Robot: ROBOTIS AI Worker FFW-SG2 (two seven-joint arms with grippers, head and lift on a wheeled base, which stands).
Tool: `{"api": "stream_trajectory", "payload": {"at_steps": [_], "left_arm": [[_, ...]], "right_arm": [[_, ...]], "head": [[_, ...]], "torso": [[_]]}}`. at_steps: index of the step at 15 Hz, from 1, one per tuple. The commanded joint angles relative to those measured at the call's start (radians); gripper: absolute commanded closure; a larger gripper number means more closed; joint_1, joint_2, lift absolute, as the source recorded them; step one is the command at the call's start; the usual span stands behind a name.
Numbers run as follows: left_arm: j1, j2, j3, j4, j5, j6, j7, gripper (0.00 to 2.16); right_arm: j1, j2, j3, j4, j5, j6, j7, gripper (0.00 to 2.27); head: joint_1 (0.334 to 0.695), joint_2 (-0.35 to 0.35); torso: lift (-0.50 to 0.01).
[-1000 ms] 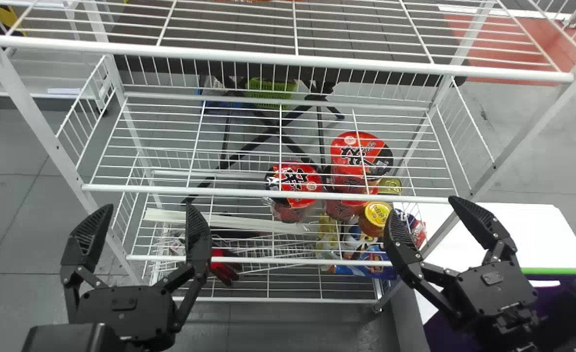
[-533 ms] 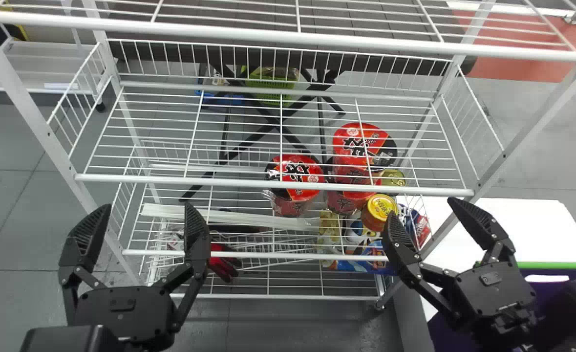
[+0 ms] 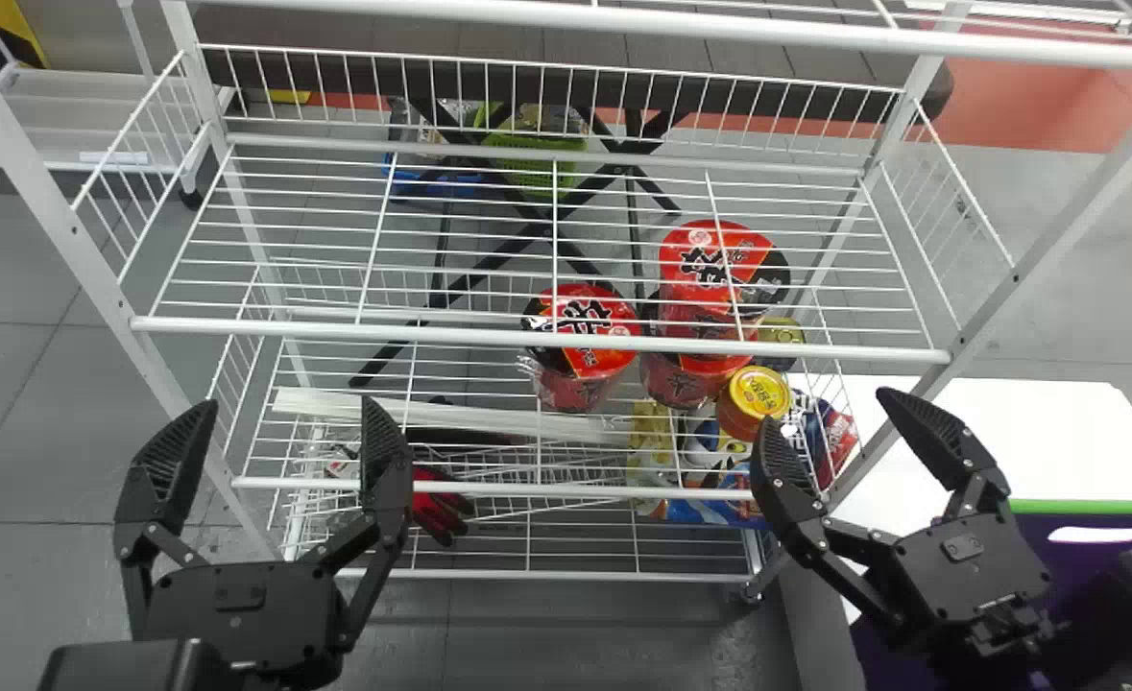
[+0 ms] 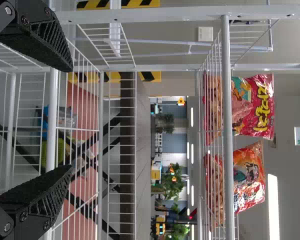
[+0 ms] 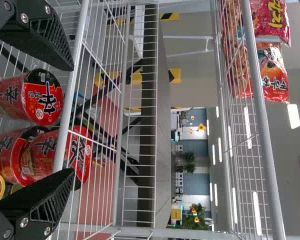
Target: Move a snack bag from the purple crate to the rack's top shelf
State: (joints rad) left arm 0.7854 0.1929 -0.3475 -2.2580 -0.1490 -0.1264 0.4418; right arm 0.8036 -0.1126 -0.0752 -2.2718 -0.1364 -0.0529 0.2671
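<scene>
Rack (image 3: pixel 383 332) shifted up in head view; jaws wide on left gripper (image 3: pixel 289 405), right gripper (image 3: pixel 827 408); snack bags (image 4: pixel 255 107) bear lettering.

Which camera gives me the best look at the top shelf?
The left wrist view: it shows the top shelf from below, with both snack bags whole. The right wrist view shows it too but cuts one bag off; the head view catches its front rail.

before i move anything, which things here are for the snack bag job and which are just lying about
For the job: purple crate; rack's top shelf; left gripper; right gripper; probably the snack bags up there.

Just lying about: red noodle cups; yellow-lidded jar; red glove; green basket.
</scene>
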Motion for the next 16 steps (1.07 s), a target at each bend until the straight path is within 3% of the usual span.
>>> {"api": "stream_trajectory", "payload": {"at_steps": [1, 16], "left_arm": [[0.000, 0.002, -0.001, -0.002, -0.001, 0.003, 0.000, 0.14], [0.008, 0.003, -0.005, -0.009, -0.010, 0.003, 0.003, 0.14]], "right_arm": [[0.002, -0.001, 0.000, -0.002, 0.000, -0.003, 0.000, 0.09], [0.009, -0.004, -0.014, -0.011, -0.034, -0.028, 0.017, 0.09]], "head": [[0.695, -0.094], [0.695, -0.096]], "torso": [[-0.402], [-0.452]]}}
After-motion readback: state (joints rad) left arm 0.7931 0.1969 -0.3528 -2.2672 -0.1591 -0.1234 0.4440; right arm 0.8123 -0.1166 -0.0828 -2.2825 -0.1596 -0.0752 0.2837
